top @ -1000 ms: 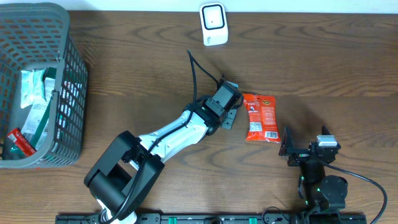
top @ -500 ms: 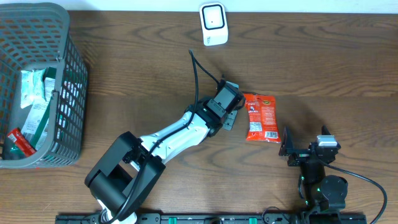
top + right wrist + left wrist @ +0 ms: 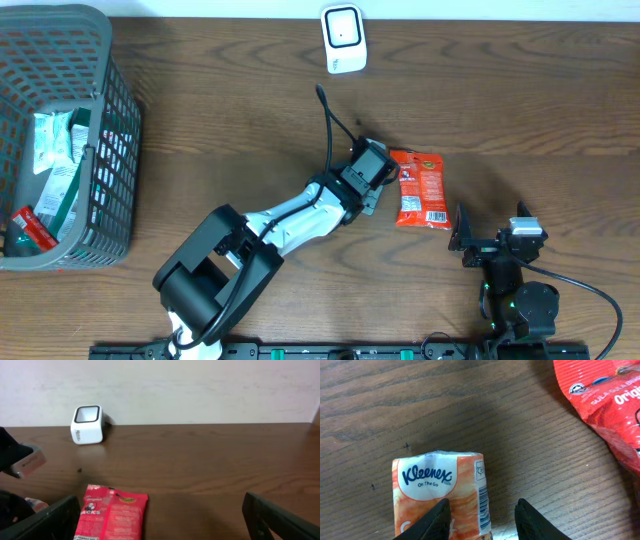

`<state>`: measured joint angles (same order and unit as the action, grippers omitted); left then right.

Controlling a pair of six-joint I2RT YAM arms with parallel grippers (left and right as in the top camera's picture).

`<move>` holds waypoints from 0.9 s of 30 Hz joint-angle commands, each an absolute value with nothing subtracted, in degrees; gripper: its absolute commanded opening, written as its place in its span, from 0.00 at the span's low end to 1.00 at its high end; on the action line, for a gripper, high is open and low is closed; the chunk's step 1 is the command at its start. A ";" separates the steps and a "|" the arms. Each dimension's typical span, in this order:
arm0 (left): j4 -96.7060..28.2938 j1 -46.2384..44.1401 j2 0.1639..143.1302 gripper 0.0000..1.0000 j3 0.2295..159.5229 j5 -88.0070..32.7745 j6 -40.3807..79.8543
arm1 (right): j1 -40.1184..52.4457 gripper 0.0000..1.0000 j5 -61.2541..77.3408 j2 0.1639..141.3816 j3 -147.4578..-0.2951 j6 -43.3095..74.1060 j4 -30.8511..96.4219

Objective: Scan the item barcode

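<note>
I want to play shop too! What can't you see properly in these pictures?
Kleenex: bottom cut off by the left wrist view's edge; overhead, the left arm covers it.
Left pincer: gripping the Kleenex or not, unclear.
Snack bag: print too small overhead; cut off at the edges of both wrist views.
Basket: things inside partly hidden by its mesh wall overhead.

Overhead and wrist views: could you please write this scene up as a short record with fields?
scanner: white, at the far side
tissue pack: orange Kleenex, barcode visible on its side
left end effector: over the tissue pack, grip unclear
snack bag: red, lying flat beside the left end effector
right end effector: open, empty
basket: grey, holds packets
</note>
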<state>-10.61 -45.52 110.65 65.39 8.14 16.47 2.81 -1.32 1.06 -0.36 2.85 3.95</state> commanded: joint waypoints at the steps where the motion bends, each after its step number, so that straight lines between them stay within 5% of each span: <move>1: -11.29 -45.23 112.86 0.43 64.60 10.13 16.25 | 2.39 0.99 -1.89 0.82 -0.32 3.79 4.10; 9: -11.27 -45.25 112.14 0.44 65.04 10.15 15.03 | 2.39 0.99 -1.89 0.82 -0.32 3.81 4.10; 14: -11.66 -45.25 106.54 0.55 66.87 10.15 13.61 | 2.39 0.99 -1.89 0.82 -0.32 3.81 4.10; 27: -21.41 -47.66 108.05 0.54 71.33 18.24 13.32 | 2.39 0.99 -1.89 0.82 -0.32 3.81 4.10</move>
<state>-21.08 -46.26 106.21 70.78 12.47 14.41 2.81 -1.34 1.06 -0.36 2.87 3.95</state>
